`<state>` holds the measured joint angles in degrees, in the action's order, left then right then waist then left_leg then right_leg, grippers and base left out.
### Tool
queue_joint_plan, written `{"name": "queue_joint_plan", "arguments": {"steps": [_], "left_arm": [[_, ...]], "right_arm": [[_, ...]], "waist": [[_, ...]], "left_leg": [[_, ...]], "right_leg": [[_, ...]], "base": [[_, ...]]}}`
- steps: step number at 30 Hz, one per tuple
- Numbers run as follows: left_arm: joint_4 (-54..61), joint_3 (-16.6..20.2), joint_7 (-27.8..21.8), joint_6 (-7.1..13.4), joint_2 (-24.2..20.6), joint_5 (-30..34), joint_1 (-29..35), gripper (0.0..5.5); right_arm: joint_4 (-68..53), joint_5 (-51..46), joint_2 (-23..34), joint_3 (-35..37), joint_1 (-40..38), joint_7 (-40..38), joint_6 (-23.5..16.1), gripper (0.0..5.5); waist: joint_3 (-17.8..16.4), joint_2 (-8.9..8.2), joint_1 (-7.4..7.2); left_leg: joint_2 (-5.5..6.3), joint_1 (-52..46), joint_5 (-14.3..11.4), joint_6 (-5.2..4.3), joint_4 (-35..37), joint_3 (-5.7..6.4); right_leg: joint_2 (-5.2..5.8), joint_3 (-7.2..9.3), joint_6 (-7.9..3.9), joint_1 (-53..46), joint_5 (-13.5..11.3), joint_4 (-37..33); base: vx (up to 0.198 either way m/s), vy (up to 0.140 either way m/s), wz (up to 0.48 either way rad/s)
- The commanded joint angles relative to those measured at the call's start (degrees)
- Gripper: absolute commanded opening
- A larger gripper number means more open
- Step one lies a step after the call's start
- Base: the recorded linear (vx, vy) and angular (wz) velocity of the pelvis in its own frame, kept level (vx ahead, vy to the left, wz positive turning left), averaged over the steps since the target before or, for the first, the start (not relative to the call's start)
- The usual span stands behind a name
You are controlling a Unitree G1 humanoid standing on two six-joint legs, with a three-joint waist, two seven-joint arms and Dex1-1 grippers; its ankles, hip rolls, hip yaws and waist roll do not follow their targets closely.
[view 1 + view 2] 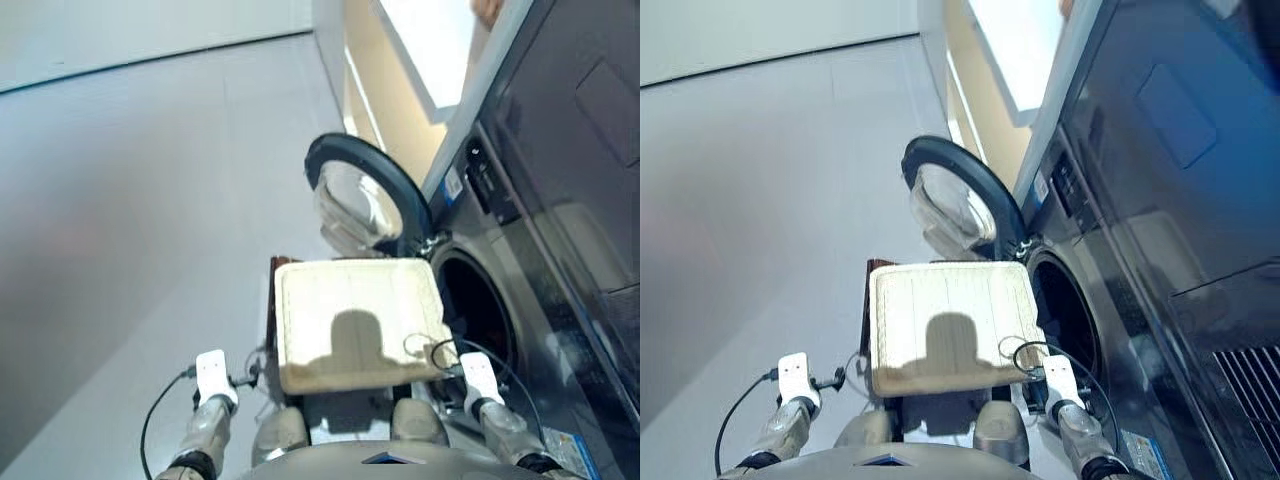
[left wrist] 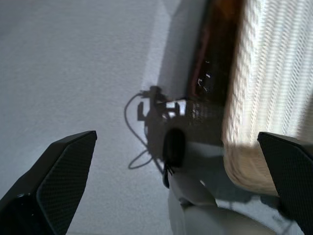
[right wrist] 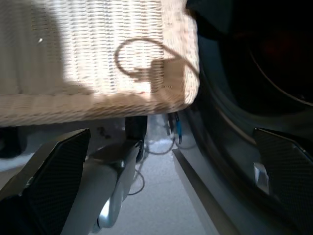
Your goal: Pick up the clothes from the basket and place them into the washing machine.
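Note:
The cream-white woven basket rests on a dark stand in front of me, and no clothes show on it. The washing machine stands to its right with the drum opening dark and the round porthole door swung open behind the basket. Clothes are not clearly in view; only a dim reddish patch shows inside the drum. My left gripper hangs open over the floor beside the basket's near left corner. My right gripper is open too, low between the basket's near right corner and the machine front.
A dark brown stand carries the basket. A dark glossy appliance sits above the washing machine. Grey floor spreads to the left. Thin black cables loop off both wrists.

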<state>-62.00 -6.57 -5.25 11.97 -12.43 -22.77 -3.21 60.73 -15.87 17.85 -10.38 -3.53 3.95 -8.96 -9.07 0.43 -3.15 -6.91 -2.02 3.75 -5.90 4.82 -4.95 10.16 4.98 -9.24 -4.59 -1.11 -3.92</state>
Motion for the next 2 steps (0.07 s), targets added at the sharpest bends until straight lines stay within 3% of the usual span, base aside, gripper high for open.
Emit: {"name": "queue_joint_plan", "arguments": {"steps": [1,2], "left_arm": [[-7.2,-0.2,-1.2,-2.2,-1.1,7.1,2.1,5.50],[-9.8,-0.8,0.5,-2.7,-0.6,12.6,2.7,5.50]], "right_arm": [[1.8,-1.9,-1.0,0.8,0.8,0.4,0.2,5.50],[3.8,-3.1,-1.9,1.5,0.6,1.0,1.3,5.50]], "waist": [[1.3,-2.33,0.06],[2.5,-2.25,-0.23]], "left_leg": [[1.03,-2.8,-2.4,-0.41,0.2,-1.40],[0.98,-3.6,-2.9,-0.38,0.2,-1.57]], "right_leg": [[2.51,-0.25,-3.09,3.4,-5.0,0.8],[2.66,-0.21,-2.98,2.3,-4.7,0.5]], "base": [[0.103,0.046,-0.003],[0.083,0.037,-0.019]]}}
